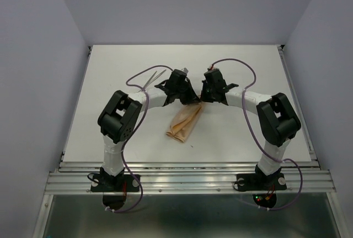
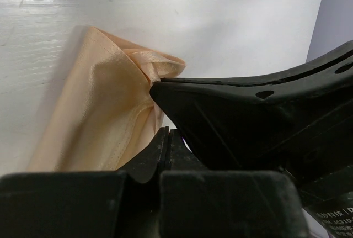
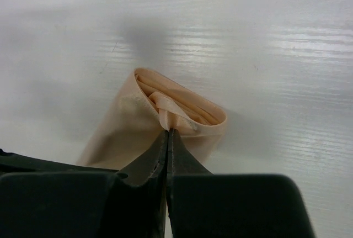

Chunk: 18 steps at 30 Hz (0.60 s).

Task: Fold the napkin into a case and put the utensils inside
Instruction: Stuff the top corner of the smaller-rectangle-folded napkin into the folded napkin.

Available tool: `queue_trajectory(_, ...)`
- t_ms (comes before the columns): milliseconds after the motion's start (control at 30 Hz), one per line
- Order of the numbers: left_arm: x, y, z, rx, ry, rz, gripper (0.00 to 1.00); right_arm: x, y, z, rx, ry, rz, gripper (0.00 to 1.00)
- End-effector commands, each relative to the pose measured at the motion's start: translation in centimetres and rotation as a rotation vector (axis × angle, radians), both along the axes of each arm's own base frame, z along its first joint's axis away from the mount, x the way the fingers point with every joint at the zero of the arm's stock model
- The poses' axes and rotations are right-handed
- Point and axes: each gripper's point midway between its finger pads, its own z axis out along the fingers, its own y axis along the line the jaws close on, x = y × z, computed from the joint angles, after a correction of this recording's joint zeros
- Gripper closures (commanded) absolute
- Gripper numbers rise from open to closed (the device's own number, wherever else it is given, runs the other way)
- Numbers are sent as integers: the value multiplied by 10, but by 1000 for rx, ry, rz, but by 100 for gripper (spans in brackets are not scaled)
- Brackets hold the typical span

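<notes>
Napkin (image 1: 183,123): peach, bunched into narrow tube, mouth open. Right hand (image 3: 167,134) pinches inner fold; left hand (image 2: 167,136) closed, grip unclear.

The peach-orange napkin (image 1: 183,123) is seen gathered into a narrow, crumpled strip in the middle, its far end lifted. The thin silver utensils (image 1: 156,76) are laid further left, close together.

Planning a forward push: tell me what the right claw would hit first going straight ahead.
The napkin: the right claw is shut on its folded edge, so bunched cloth lies directly ahead, with the table probably beyond.
</notes>
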Motion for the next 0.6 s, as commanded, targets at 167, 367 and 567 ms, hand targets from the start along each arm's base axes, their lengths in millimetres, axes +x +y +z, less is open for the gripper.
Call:
queue_trajectory(167,13,32,12,21,-65,23,100,8,18,10,48,-29,29,99)
queue_trajectory(367,13,42,11,30,-82,24,100,9,18,8,45,-24,33,99)
queue_trajectory(567,18,55,12,68,-98,42,100,8,20,9,51,-25,37,99)
